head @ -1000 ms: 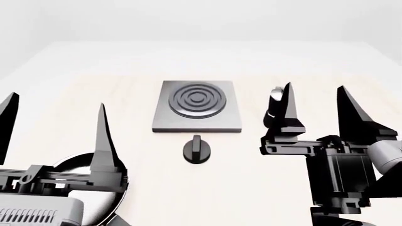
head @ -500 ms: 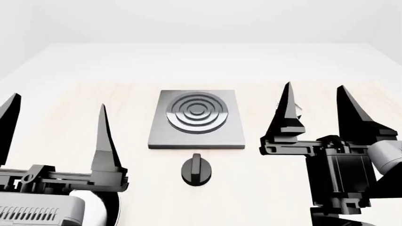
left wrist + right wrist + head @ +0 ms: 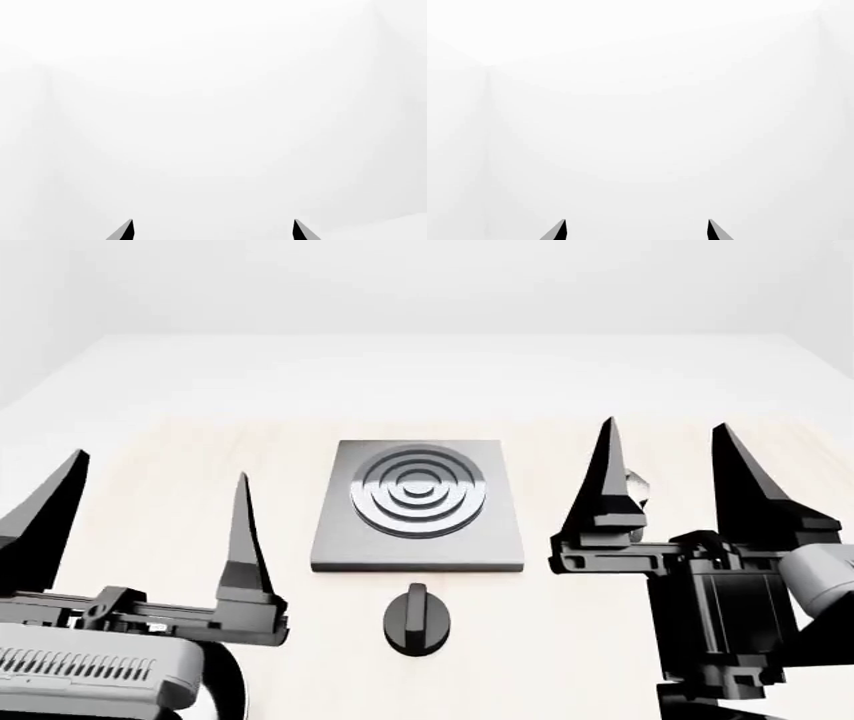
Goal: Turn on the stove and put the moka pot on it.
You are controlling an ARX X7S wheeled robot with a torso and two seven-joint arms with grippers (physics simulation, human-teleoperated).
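In the head view the grey stove slab (image 3: 334, 545) with its ringed round burner (image 3: 416, 490) lies mid-table. Its small black knob (image 3: 415, 618) sits just in front of it. Of the moka pot, only a sliver of silver lid (image 3: 637, 482) shows, right of the stove; the rest is hidden behind the right gripper's left finger. My right gripper (image 3: 665, 425) is open and empty, raised in front of the pot. My left gripper (image 3: 160, 465) is open and empty at the front left. The wrist views show only open fingertips, left (image 3: 212, 230) and right (image 3: 636, 230), against white.
A dark curved rim of the frying pan (image 3: 231, 685) peeks from under my left gripper at the front left. The pale wooden table (image 3: 160, 440) runs back to a white wall.
The view has shifted, so the stove and knob sit lower in frame. My left gripper has moved right, covering the pan. The moka pot has slipped behind the right gripper's left finger.
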